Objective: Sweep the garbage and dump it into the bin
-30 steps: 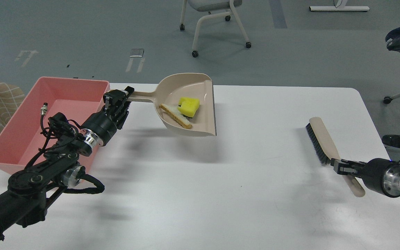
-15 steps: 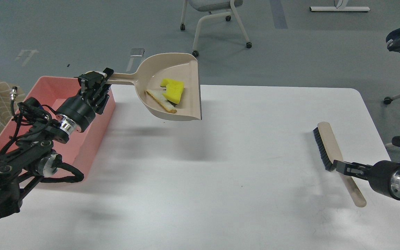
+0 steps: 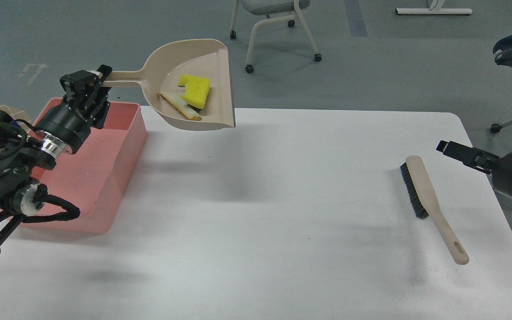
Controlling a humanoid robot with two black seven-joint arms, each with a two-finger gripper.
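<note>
Nearest us, on the white surface (image 3: 282, 213), the beige brush (image 3: 429, 200) lies flat, below and left of our right pincer (image 3: 443, 146). That pincer hangs clear of it and holds nothing; it shows so narrow and dark that we cannot tell whether its fingers are parted.

Further out, our left pincer (image 3: 92, 80) is clamped on the handle of the beige dustpan (image 3: 220, 80) and holds it raised off the surface. The pan extends right of this pincer, with the yellow sponge chunk (image 3: 195, 90) and the whitish strip (image 3: 179, 106) resting inside it. The pink bin (image 3: 118, 151) sits below the left pincer, its far corner under the handle.

We judge the sweeping done and the dumping in hand. The next move calls for carrying the pan leftward over the bin, then tipping it until both scraps slide out.
</note>
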